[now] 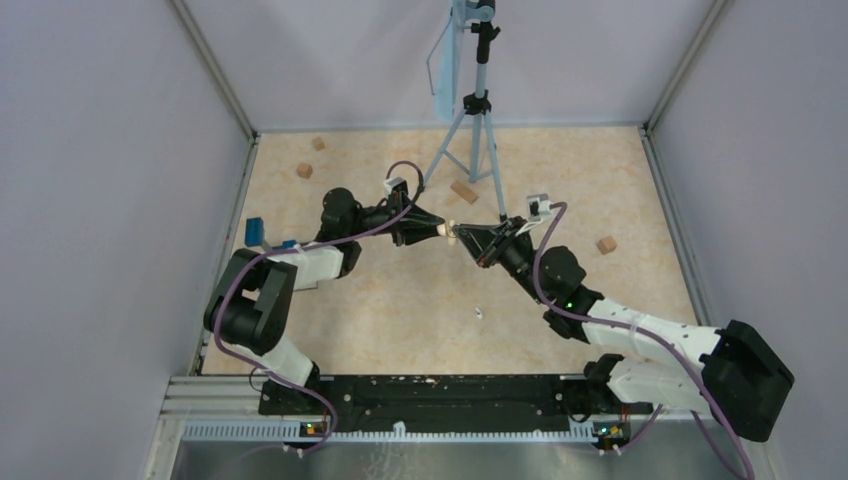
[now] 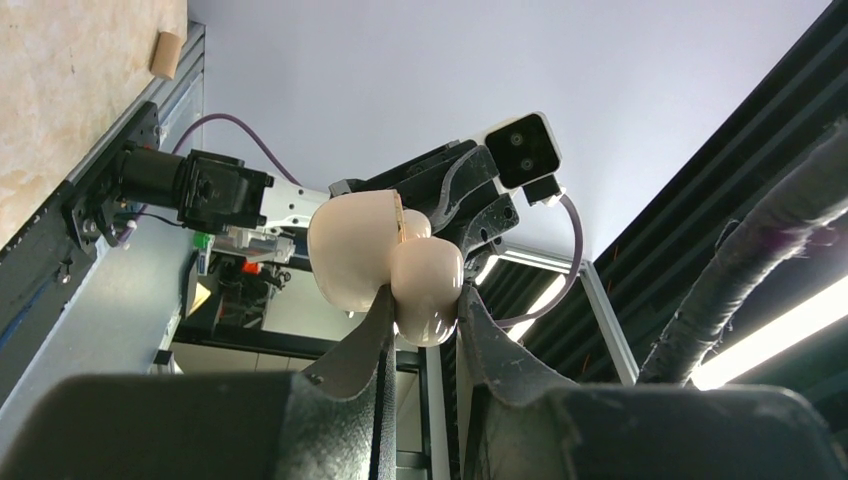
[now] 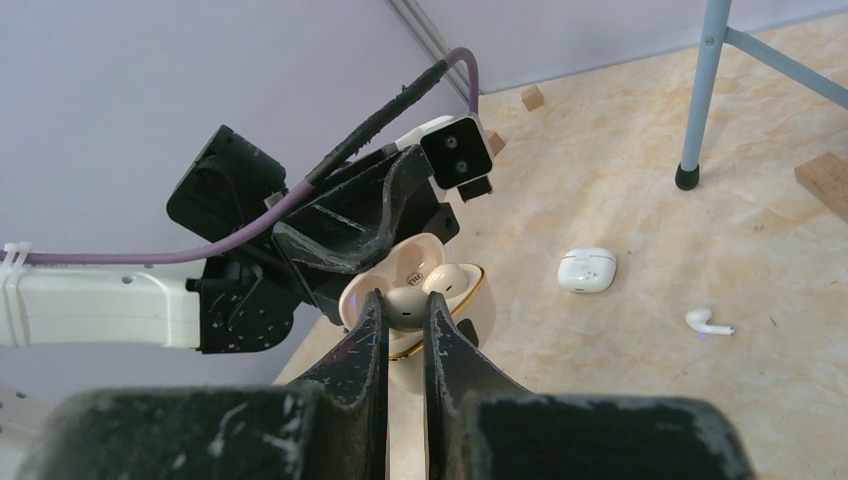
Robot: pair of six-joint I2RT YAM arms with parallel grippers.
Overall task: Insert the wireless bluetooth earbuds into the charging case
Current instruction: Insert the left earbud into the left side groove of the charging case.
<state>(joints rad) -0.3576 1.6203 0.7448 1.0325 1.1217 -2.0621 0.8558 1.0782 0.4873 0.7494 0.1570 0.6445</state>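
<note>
My left gripper (image 1: 438, 230) is shut on a cream charging case (image 2: 350, 250), held above the table with its lid hinged open; its fingers (image 2: 425, 300) clamp the rounded lid. My right gripper (image 3: 404, 298) is shut on a cream earbud (image 3: 404, 310) right at the case's open tray (image 3: 478, 305). A second cream earbud (image 3: 455, 278) sits in the tray beside it. The two grippers meet tip to tip (image 1: 462, 236) at mid table. A loose white earbud (image 3: 707, 321) lies on the table (image 1: 479, 312).
A closed white case (image 3: 587, 269) lies on the table past the grippers. A tripod (image 1: 472, 140) stands at the back centre. Tan wooden blocks (image 1: 464, 191) (image 1: 606, 244) (image 1: 304, 170) are scattered about. A blue object (image 1: 255, 231) sits by the left wall.
</note>
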